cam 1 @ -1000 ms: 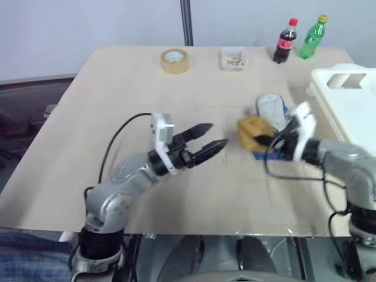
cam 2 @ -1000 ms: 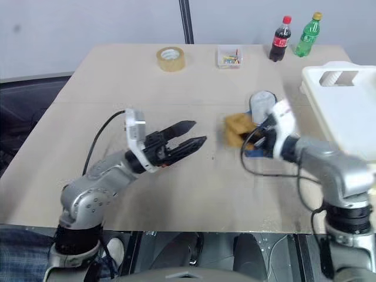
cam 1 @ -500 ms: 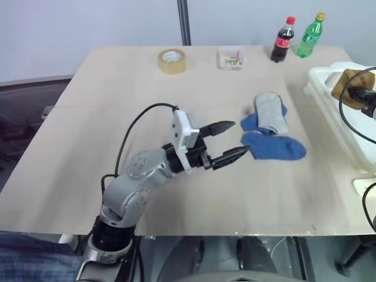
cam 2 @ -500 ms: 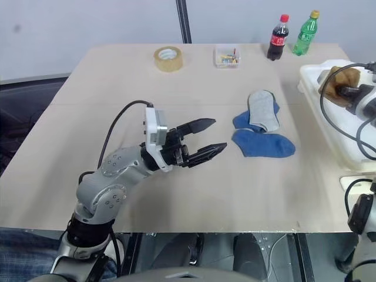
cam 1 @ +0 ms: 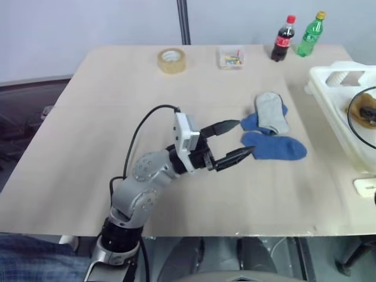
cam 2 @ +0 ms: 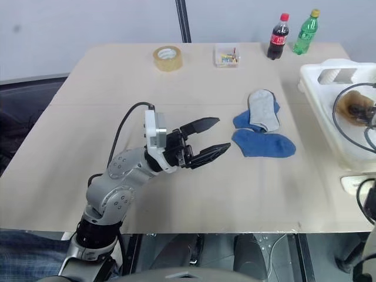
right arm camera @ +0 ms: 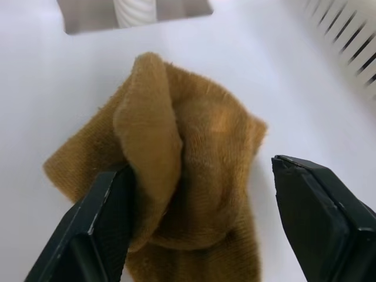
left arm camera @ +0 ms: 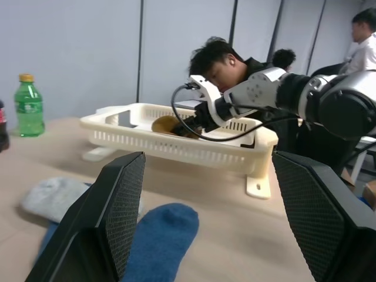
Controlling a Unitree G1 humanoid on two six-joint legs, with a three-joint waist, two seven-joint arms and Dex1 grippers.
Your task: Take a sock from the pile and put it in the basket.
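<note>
In the head views, the left gripper [cam 1: 234, 141] is hovering over the tan table [cam 1: 106, 117] with its two black fingers spread wide, gripping nothing and pointing toward the pile [cam 1: 271, 130], which is lying just beyond the fingertips. The pile is reading as two flat blue socks and a light grey one draped across the farther blue one, all soft knit. At the table's right edge the basket [cam 2: 320, 103] is sitting, white ribbed plastic with a rectangular handle cut-out, and a mustard sock [cam 2: 352, 107] is lying inside it under a looping black cable. Along the far edge are standing a tape roll [cam 1: 173, 60], a small clear box [cam 1: 231, 58], a cola bottle [cam 1: 283, 40] and a green bottle [cam 1: 311, 35], all well apart from the grippers.

In the left wrist view, the two mesh-textured pads [left arm camera: 120, 211] are standing far apart with a blue sock toe [left arm camera: 161, 235] showing between them, apart from both. Beyond, the right arm is reaching down into the slotted basket (people are sitting behind it).

In the right wrist view, the right gripper [right arm camera: 197, 214] is hanging with its fingers parted wide, released, over the crumpled mustard sock on the basket's smooth white floor; one finger is looking to be brushing a raised fold of the fuzzy fabric, though whether it touches I cannot tell.
</note>
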